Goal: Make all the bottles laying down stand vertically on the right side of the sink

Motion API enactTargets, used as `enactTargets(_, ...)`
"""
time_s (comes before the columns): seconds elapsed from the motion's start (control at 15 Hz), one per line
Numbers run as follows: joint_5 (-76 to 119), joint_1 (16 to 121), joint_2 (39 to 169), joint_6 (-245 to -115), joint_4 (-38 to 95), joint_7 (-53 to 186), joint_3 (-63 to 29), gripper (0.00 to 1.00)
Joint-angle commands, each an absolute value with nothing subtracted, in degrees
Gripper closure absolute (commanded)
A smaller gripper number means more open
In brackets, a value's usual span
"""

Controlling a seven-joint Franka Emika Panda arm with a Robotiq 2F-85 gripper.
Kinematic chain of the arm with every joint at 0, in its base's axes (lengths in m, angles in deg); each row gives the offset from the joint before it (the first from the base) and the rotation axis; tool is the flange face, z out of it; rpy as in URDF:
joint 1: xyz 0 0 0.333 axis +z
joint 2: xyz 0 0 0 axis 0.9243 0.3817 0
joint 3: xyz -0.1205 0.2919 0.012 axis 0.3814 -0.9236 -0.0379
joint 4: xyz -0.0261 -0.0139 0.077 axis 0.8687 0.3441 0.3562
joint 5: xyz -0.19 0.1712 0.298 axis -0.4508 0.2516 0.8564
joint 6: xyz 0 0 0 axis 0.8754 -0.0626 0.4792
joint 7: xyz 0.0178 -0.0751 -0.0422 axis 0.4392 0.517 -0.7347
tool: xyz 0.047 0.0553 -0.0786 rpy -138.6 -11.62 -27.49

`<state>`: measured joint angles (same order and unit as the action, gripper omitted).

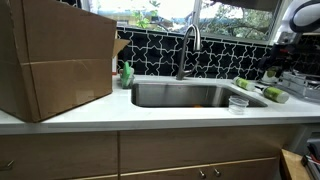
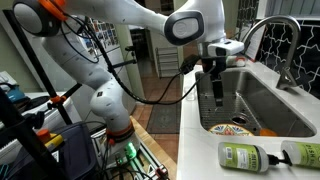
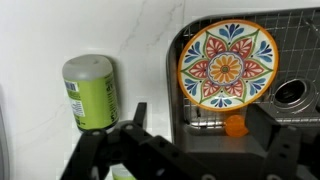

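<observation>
Two light-green bottles lie on their sides on the white countertop right of the sink, shown in both exterior views. The wrist view shows one bottle with its round end toward the camera, on the counter beside the sink rim. My gripper hangs open and empty above the counter edge of the sink, some way from the bottles. Only the arm shows at the top right of an exterior view.
A colourful plate and a small orange object lie in the basin. A clear cup stands near the bottles. A curved faucet, a green soap bottle and a big cardboard box stand to the left.
</observation>
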<state>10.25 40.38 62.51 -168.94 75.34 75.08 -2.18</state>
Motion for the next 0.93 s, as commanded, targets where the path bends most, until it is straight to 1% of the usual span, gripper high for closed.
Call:
enactTargets(0.0,11.14,39.61,68.51,-172.17,71.41,69.09,2.40,0.00)
enactTargets(0.2,12.93,39.25,73.23,-172.06,67.98,66.57,5.57,0.00)
enactTargets(0.47,14.56,38.47,79.24,-175.04,63.80,66.71,8.29,0.00)
enactTargets(0.87,19.74,38.22,87.54,-178.82,58.96,61.70,10.13,0.00)
